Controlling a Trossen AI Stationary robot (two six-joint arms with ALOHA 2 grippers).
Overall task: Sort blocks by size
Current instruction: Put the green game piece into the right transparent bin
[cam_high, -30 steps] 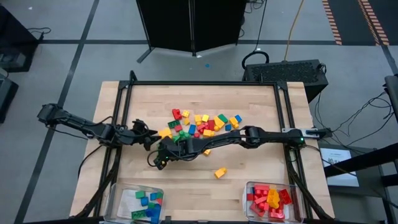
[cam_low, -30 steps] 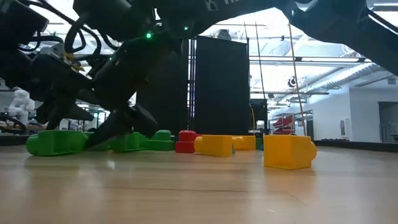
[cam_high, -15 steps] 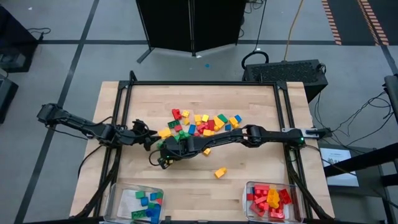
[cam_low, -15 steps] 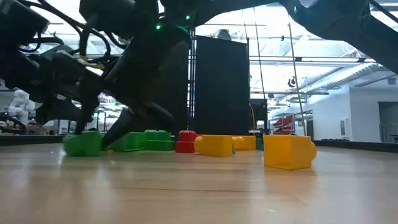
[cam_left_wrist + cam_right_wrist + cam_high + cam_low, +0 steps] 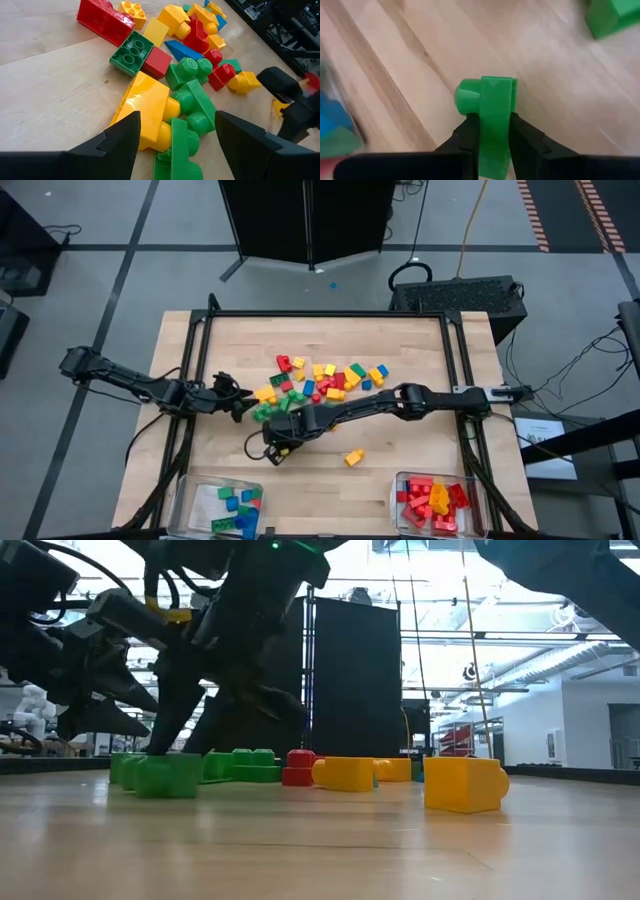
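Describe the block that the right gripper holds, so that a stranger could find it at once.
Start at the heap of coloured blocks mid-table. At the heap's left, nearer the bins, the right gripper pinches a big-knobbed green block. It alone sits between dark fingers, apart from the heap.

Wooden table [image 5: 400, 340] carries blocks [image 5: 325, 380], 2 bins [image 5: 225, 505].

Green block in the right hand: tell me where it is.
The green block is pinched in the right hand, just off the near-left edge of the block pile, low over the table.
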